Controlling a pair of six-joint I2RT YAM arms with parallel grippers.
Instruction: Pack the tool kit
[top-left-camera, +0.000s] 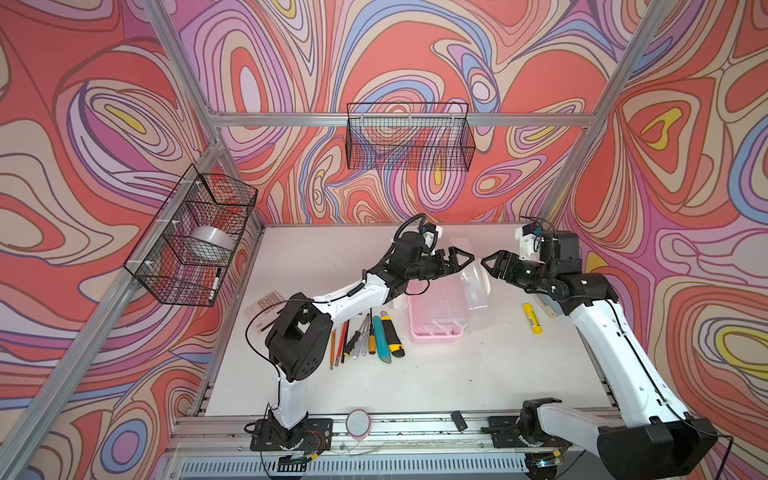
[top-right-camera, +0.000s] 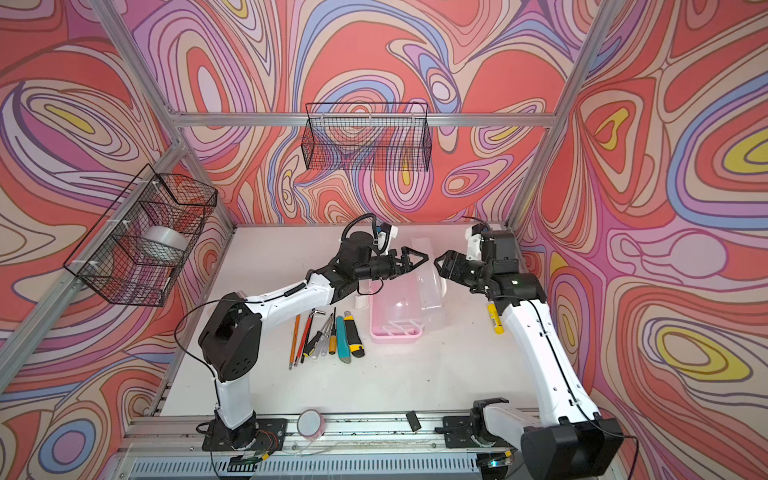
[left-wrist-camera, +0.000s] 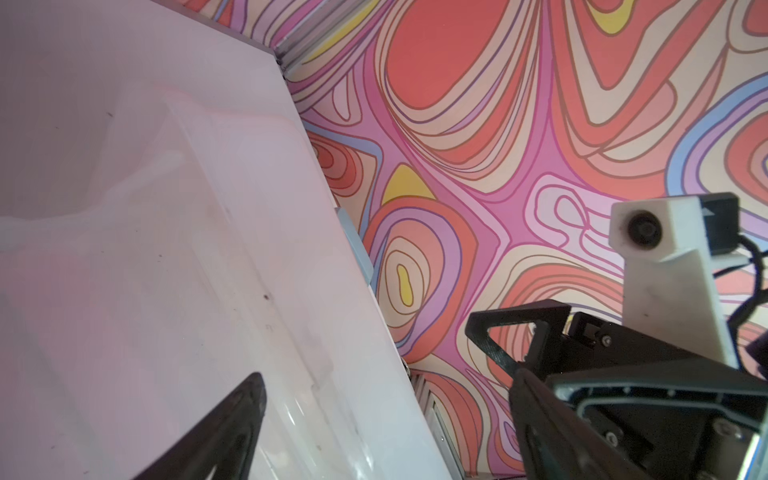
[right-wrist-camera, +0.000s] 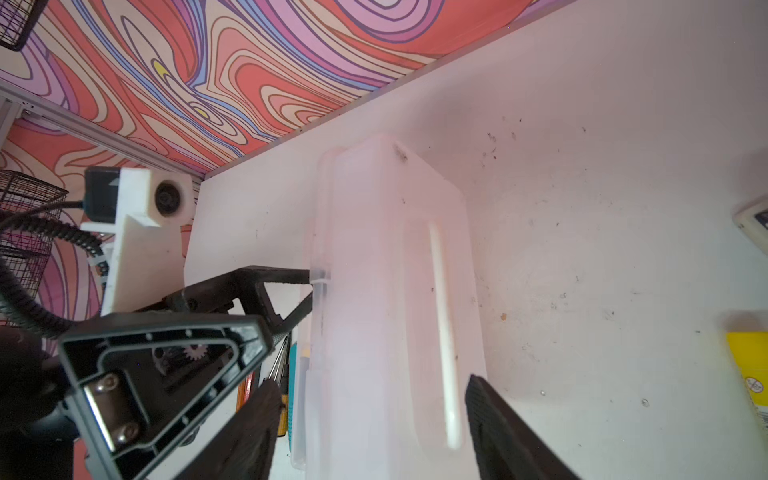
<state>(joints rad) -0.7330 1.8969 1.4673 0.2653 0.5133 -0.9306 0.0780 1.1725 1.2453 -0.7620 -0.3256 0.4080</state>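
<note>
The tool kit's pale pink case (top-left-camera: 434, 337) lies open mid-table, its translucent lid (top-left-camera: 476, 291) tilted back with the white handle on it. Left of the case lie screwdrivers (top-left-camera: 361, 336), a teal tool (top-left-camera: 381, 338) and a black-yellow utility knife (top-left-camera: 392, 334). My left gripper (top-left-camera: 459, 259) hovers open over the lid's upper edge. My right gripper (top-left-camera: 492, 264) faces it, tip to tip, also open. In the right wrist view the lid (right-wrist-camera: 395, 291) stands between that gripper's spread fingers (right-wrist-camera: 511, 428), with gaps on both sides. The left wrist view shows the lid (left-wrist-camera: 187, 291) beside one finger (left-wrist-camera: 224, 436).
A yellow stick (top-left-camera: 532, 318) and a pale bar (top-left-camera: 545, 309) lie right of the case under the right arm. A calculator (top-left-camera: 266, 303) sits behind the left arm. Wire baskets hang on the back wall (top-left-camera: 409, 137) and the left wall (top-left-camera: 195, 237). A pink disc (top-left-camera: 359, 422) rests on the front rail.
</note>
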